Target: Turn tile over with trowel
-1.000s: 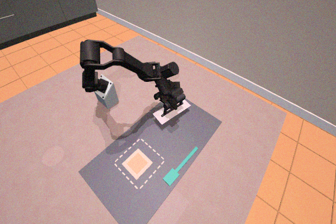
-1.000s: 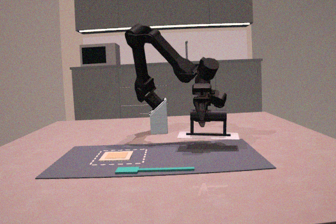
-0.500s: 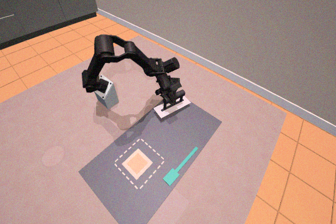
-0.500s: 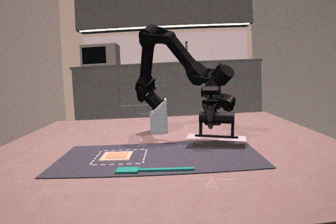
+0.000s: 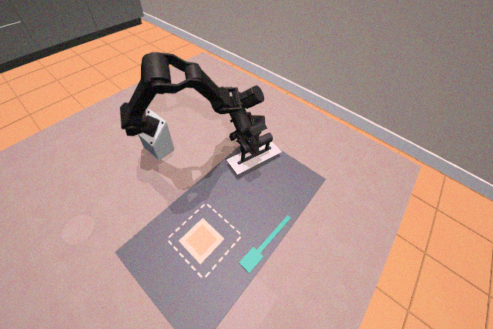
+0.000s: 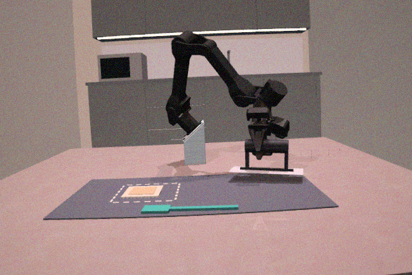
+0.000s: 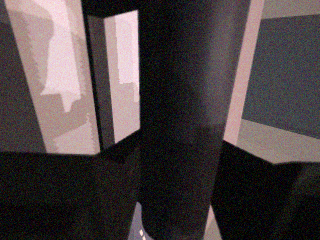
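Note:
My gripper [image 5: 254, 146] [image 6: 259, 156] is shut on the black handle [image 7: 181, 115] of the trowel, which has a flat white plate [image 5: 236, 165] [image 6: 298, 171]. The plate hangs roughly level, low over the mat's back right end, with its shadow below. The tile [image 5: 201, 240] [image 6: 142, 190] lies flat inside the dashed outline [image 5: 206, 204], its orange square mark facing up. The trowel is well away from the tile. The wrist view is mostly filled by the handle and dark fingers; the tile cannot be made out there.
A teal flat tool [image 5: 251, 260] [image 6: 156, 208] with a square blade and long thin handle lies along the front edge of the blue-grey mat [image 5: 278, 189] [image 6: 212, 189]. The arm's pale base block [image 5: 159, 146] [image 6: 194, 149] stands behind the mat.

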`<state>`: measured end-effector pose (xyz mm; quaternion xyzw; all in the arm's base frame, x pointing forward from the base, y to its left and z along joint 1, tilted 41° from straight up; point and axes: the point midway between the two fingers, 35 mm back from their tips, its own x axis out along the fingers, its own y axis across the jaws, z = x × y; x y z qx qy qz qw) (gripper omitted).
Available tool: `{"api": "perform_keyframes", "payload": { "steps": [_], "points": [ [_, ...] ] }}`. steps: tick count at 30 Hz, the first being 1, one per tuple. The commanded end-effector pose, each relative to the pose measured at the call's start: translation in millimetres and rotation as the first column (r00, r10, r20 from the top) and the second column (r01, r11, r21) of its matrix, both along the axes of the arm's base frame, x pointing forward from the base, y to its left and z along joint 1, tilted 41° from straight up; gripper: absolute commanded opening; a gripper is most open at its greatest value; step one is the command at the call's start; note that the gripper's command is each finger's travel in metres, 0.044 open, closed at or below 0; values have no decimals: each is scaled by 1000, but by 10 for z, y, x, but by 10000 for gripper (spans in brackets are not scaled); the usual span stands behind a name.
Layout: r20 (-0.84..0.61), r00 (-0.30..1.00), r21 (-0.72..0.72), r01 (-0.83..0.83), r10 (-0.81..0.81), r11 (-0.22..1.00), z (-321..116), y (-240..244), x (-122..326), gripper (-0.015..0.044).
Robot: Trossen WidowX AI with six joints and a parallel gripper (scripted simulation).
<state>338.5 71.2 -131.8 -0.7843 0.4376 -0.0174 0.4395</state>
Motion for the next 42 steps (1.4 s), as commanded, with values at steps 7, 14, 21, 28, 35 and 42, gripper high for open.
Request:
{"api": "perform_keyframes", "payload": {
  "steps": [7, 14, 21, 28, 35, 42],
  "points": [
    [9, 1000, 1, -6, 6, 1000, -85, -59, 2, 0],
    [9, 1000, 0, -6, 6, 1000, -164, -130, -13, 0],
    [9, 1000, -1, -6, 6, 1000, -189, -154, -20, 79],
    [9, 1000, -1, -6, 6, 1000, -189, -154, -20, 262],
    [9, 1000, -1, -6, 6, 1000, -189, -154, -20, 300],
    [7, 1000, 3, -6, 6, 1000, -186, -108, -51, 300]
  ]
}}
